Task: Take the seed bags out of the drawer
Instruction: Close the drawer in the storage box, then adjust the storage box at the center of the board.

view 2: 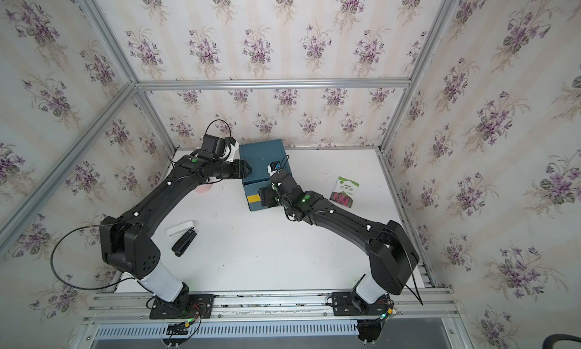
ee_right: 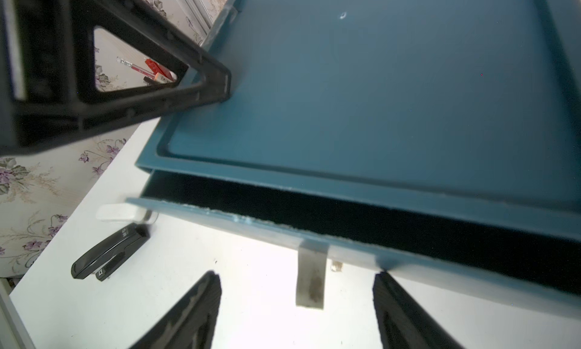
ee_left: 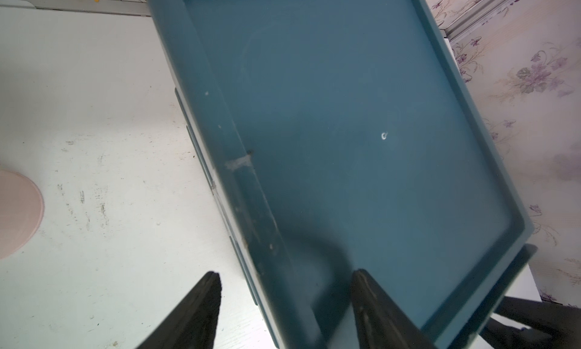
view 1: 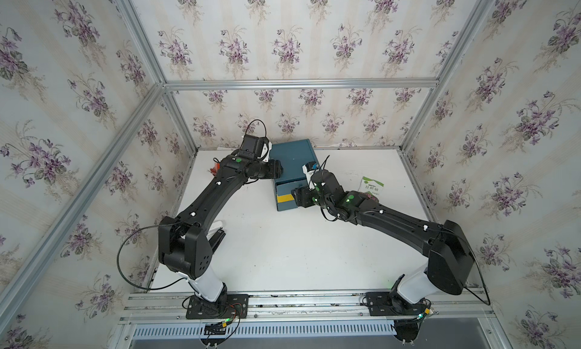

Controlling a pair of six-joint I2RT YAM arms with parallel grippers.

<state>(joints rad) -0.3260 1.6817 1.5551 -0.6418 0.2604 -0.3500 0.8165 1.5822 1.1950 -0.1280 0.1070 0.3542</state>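
Near the back edge of the white table [view 1: 283, 253] stands the teal drawer box [view 1: 290, 155], its drawer [view 1: 287, 188] standing partway out toward the robot. The left gripper [ee_left: 286, 272] is spread and holds nothing. Its fingers straddle the box's left top edge, one tip down on the lid just inside the raised rim, the other over bare table. The right gripper [ee_right: 297, 273] hangs just off the drawer's front edge, fingers wide apart and empty, either side of the pale pull tab [ee_right: 309, 278] without touching it. One seed bag [view 2: 345, 191], white-green with magenta blooms, lies flat on the table right of the box, close beside the right arm. A yellow strip [view 1: 285, 198] shows on the drawer's front; whether it is a packet I cannot tell. The table's middle and front are open, with a black stapler [view 2: 184, 243] near the left arm.
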